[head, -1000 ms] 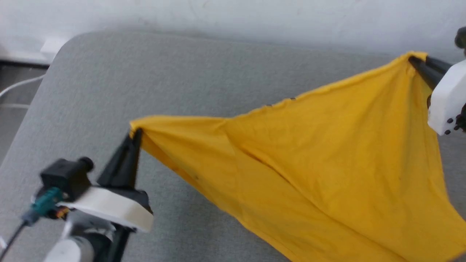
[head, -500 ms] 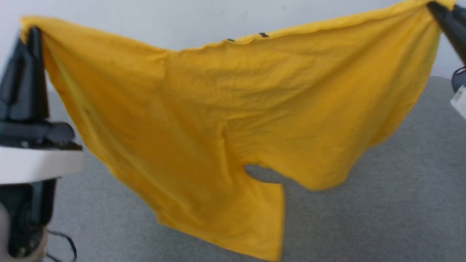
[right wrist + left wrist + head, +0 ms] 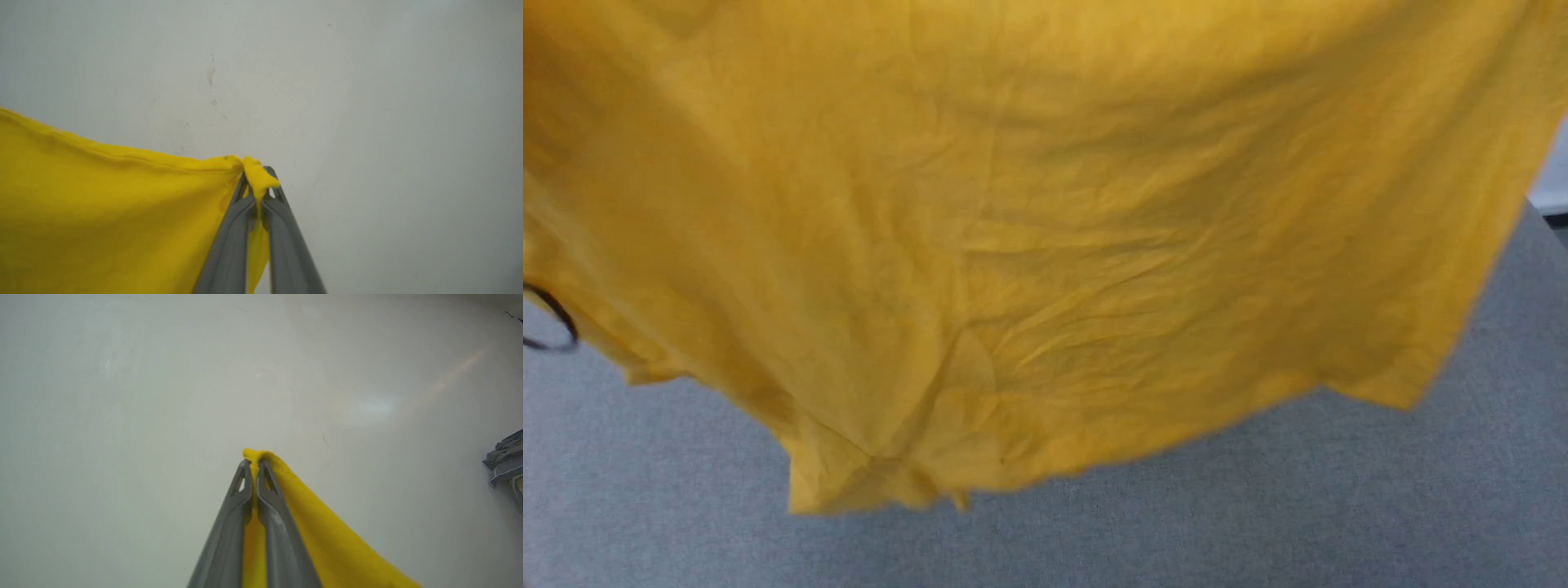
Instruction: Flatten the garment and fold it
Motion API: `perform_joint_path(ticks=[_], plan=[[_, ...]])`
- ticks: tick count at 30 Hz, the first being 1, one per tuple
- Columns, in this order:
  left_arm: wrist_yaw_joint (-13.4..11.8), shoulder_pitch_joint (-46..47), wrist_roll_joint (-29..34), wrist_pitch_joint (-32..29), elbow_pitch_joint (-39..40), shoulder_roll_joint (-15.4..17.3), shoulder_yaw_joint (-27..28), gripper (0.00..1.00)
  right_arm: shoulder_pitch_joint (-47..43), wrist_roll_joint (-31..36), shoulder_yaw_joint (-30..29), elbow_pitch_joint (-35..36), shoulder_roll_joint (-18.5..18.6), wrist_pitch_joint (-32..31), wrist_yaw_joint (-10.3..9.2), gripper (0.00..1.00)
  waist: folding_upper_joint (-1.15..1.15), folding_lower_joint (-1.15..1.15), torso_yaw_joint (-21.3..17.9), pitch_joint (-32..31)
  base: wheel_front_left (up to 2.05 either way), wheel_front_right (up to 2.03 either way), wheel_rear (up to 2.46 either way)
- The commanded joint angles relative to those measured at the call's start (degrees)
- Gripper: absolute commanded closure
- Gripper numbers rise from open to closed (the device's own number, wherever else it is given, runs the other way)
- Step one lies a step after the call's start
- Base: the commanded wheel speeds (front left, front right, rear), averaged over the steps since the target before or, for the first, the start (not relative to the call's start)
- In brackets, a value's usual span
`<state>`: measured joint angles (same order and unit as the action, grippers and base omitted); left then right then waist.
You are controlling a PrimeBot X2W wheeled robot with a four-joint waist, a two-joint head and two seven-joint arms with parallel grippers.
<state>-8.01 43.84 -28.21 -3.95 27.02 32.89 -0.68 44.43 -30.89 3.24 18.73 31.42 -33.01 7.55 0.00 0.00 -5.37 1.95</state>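
One yellow garment (image 3: pixel 1045 245), seemingly airborne, left hand (image 3: pixel 254 464) and right hand (image 3: pixel 259 179) each pinching its edge

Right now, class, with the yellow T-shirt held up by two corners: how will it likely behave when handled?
Probably floppy: the T-shirt sags and creases between the left gripper and right gripper. Likely light: thin pinches of cloth carry it all. It will probably crumple, not lie flat, if dropped on the grey surface.
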Motion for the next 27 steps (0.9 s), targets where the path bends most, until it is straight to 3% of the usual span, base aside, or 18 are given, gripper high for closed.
perform_joint_path(ticks=[1,11,18,27], plan=[[0.87,4.44,0.14,-0.58,-2.09,0.70,-0.57,1.00,2.77,0.77,0.34,-0.58,1.13,0.99,-0.06,1.00,0.00,0.00,-0.34,4.06,0.00,0.00,0.00],[6.08,25.31,0.59,-0.23,-17.66,2.29,-4.15,1.00,19.26,1.55,5.19,-12.08,4.09,10.41,-0.06,1.00,0.00,0.00,-0.44,18.35,0.00,0.00,0.00],[8.53,39.02,3.11,4.64,-31.68,0.42,-7.19,1.00,32.66,3.67,11.32,-25.70,2.36,19.14,-0.06,1.00,0.00,0.00,0.25,26.13,0.00,0.00,0.00],[9.18,50.77,5.22,12.44,-44.17,-2.27,-8.42,1.00,44.34,6.41,17.05,-40.51,-0.42,27.32,-0.06,1.00,0.00,0.00,1.72,31.26,0.00,0.00,0.00]])
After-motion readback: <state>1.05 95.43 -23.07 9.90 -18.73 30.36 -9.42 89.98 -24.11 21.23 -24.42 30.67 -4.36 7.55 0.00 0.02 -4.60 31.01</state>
